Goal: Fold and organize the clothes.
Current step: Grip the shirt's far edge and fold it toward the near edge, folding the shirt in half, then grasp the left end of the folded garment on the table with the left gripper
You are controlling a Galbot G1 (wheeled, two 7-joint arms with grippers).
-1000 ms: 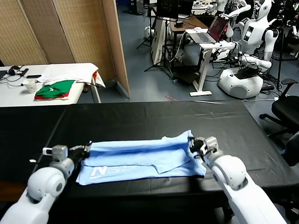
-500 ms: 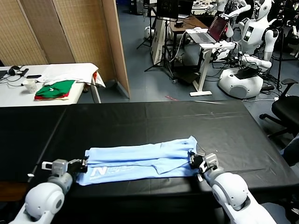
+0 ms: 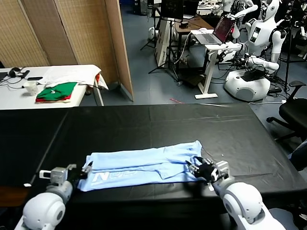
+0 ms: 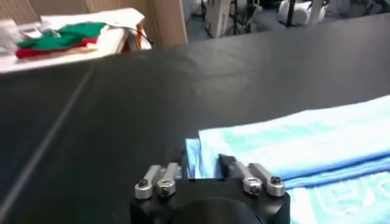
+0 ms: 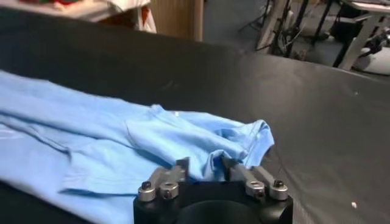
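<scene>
The pale blue T-shirt (image 3: 144,165) lies folded into a long band across the near part of the black table (image 3: 158,120), white lettering showing at its left end. My left gripper (image 3: 79,171) is at that left end. In the left wrist view its jaws stand open (image 4: 206,165) with the T-shirt's edge (image 4: 304,140) lying between them. My right gripper (image 3: 197,168) is at the right end, also open (image 5: 205,168), with a bunched fold of the T-shirt (image 5: 109,146) loose between its fingers.
The table's front edge runs just under both grippers. A white side table (image 3: 14,98) at the back left carries green-and-red folded garments (image 3: 56,91), a white cloth (image 3: 72,75) and a cup (image 3: 30,87). An office chair (image 3: 295,112) stands at the right.
Both grippers drew the T-shirt toward the table's front edge, then opened and let go of its ends. The T-shirt now lies flatter and nearer me.
</scene>
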